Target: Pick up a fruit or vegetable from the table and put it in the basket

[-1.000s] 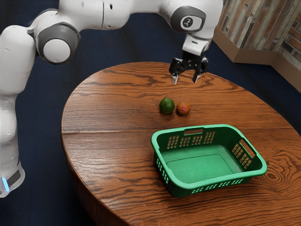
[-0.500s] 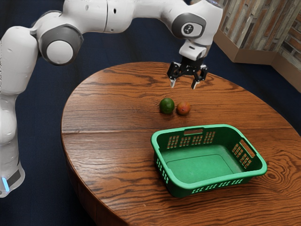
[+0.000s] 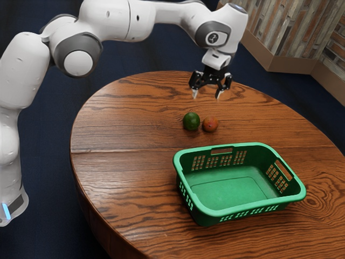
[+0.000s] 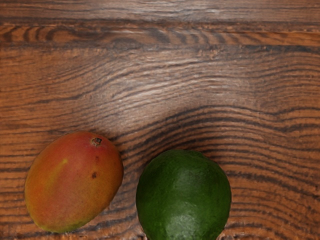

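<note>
Probably the fruit to take, the round, dark-green one sits below the black two-finger gripper, just beside an oval red-orange mango. Centre over it, keep the fingers clear of the mango, then descend straight and squeeze evenly. The fingers stand well apart, gripping and touching nothing. Beyond both fruits from the gripper waits the green plastic basket.

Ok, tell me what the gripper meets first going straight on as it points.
Pointing down, the open gripper would probably meet the round green fruit or the mango beside it first. Depth is unclear, though; it might reach tabletop instead.
</note>
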### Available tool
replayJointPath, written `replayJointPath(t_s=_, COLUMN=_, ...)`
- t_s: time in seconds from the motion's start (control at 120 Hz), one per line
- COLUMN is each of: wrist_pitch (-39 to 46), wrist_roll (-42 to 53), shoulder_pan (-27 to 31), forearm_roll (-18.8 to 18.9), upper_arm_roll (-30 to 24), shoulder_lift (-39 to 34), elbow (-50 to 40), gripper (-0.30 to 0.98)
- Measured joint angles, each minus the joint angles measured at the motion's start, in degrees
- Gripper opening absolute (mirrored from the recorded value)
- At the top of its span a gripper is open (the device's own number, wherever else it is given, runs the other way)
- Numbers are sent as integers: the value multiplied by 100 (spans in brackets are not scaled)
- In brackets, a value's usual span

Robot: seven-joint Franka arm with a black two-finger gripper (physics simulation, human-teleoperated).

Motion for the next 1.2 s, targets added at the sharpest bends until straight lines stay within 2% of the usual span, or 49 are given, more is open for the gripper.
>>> replayJointPath(t_s=0.767, wrist_pitch=-405, wrist_roll=1286, shoulder_pan=-1, forearm_roll=-213, upper_arm_roll=46, shoulder_lift=-75, elbow=-25, gripper=68)
replayJointPath(t_s=1.2, wrist_pitch=229, wrist_roll=1630, shoulder_pan=-1, forearm_roll=-287, upper_arm_roll=47, shoulder_lift=-240, elbow=-765, gripper=69)
